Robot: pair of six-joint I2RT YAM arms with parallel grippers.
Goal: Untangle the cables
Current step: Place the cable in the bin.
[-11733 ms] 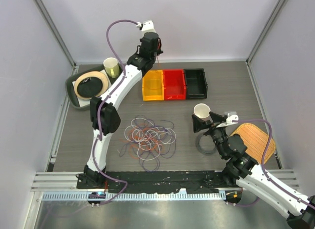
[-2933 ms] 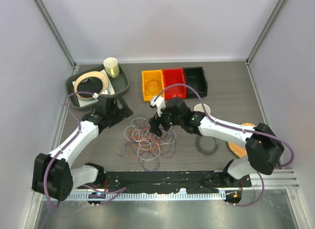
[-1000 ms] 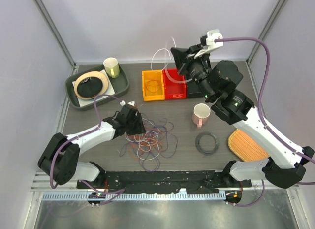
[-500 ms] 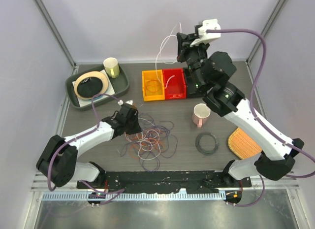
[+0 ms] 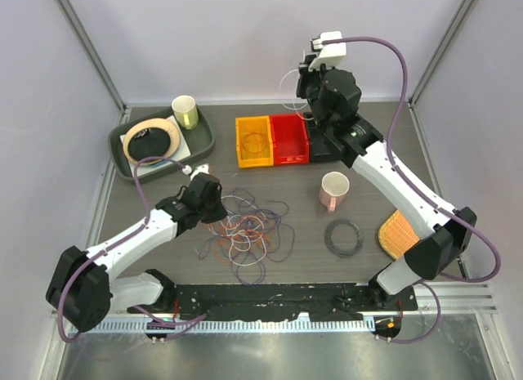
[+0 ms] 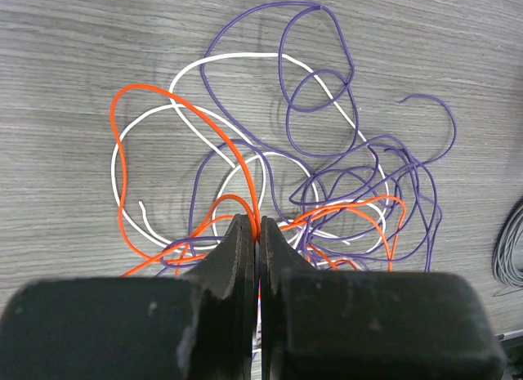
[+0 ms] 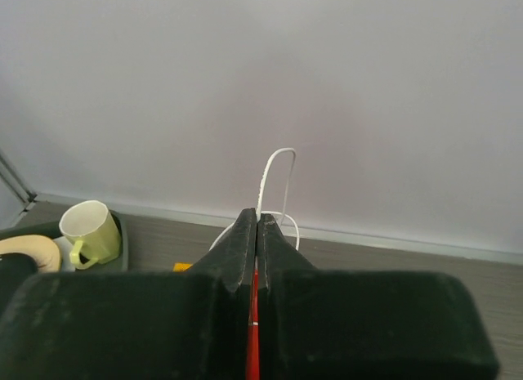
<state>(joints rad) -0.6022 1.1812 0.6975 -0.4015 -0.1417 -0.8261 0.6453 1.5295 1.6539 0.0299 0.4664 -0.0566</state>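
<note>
The left pincer [image 6: 258,226] is clenched on an orange cable [image 6: 147,87] at the near edge of the tangled cables [image 6: 343,176]. These spread on the table just ahead of it, with purple and white loops crossing the orange one. The right pincer [image 7: 257,221] is raised high near the back wall [image 7: 368,86], clamped shut on a white cable [image 7: 282,150] that arches past its tips, with the row of bins [image 5: 289,140] below. Each arm seems to be drawing out one strand. Next, the left arm needs a slow lift so the crossing loops slip off rather than drag along. The grey wood-grain table [image 6: 82,53] sits inside plain pale walls.
</note>
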